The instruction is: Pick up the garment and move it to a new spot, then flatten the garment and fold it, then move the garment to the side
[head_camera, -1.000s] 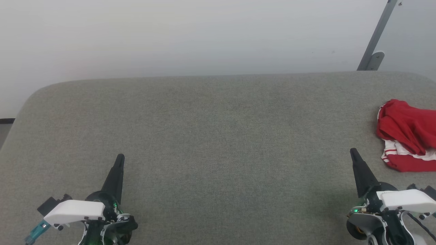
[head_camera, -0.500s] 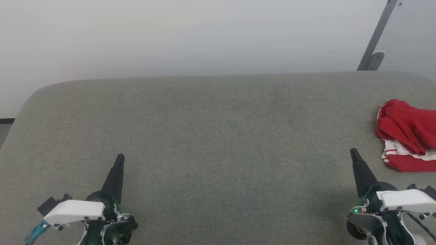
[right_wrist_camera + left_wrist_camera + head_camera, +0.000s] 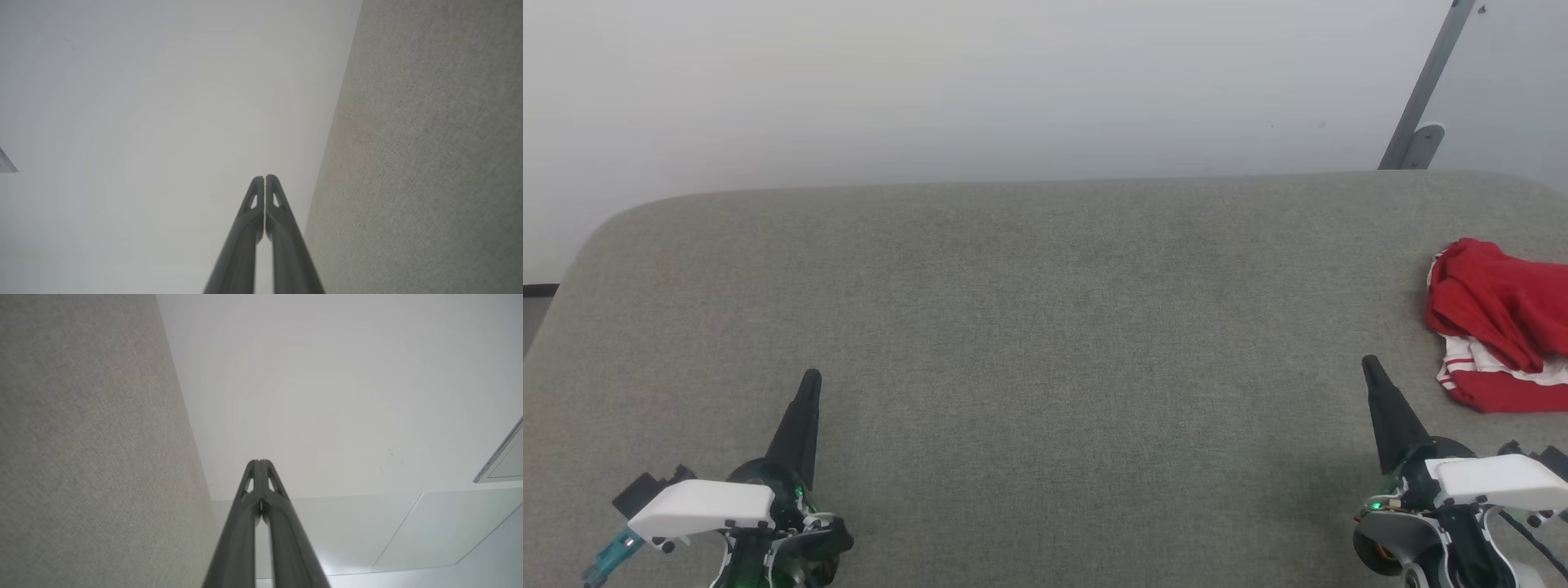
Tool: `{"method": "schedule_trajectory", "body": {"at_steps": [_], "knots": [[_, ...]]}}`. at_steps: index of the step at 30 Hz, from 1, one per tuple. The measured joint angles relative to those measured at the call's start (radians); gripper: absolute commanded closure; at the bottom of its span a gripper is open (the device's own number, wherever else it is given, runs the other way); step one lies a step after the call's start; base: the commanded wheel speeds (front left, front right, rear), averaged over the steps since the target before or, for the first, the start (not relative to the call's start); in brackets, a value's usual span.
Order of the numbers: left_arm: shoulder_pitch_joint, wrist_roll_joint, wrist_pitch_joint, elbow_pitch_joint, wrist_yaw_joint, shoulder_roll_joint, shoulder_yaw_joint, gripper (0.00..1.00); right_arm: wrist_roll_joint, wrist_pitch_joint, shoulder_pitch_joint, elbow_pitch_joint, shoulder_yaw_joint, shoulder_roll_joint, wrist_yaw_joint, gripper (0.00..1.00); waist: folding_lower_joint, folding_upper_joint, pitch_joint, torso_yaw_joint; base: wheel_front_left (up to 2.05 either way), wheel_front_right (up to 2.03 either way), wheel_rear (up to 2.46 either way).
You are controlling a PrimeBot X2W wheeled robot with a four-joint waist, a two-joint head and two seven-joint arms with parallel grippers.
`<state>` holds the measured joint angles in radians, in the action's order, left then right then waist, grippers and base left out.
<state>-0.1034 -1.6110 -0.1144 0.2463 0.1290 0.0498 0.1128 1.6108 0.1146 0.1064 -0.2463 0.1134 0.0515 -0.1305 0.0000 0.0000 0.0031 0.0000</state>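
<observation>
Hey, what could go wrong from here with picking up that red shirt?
The garment lies bunched at the head view's right border, partly cut off, so a pinch may catch just one fold. The right claw is shut and apart from it; reaching without opening would likely only push it.

a big grey cloth table with round corners lies flat. behind it is a plain white wall. a thin grey metal bar leans up the wall at the far right, with a small round foot at its low end. a small dark strip peeks out at the left edge.
</observation>
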Motion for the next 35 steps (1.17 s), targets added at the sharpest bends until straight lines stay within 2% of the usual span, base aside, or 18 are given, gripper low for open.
{"method": "schedule_trajectory", "body": {"at_steps": [35], "knots": [[0.0, 0.0, 0.0, 0.0, 0.0, 0.0, 0.0, 1.0, 0.0, 0.0, 0.0, 0.0, 0.0, 0.0, 0.0, 1.0, 0.0, 0.0, 0.0, 0.0, 0.0, 0.0, 0.0]]}}
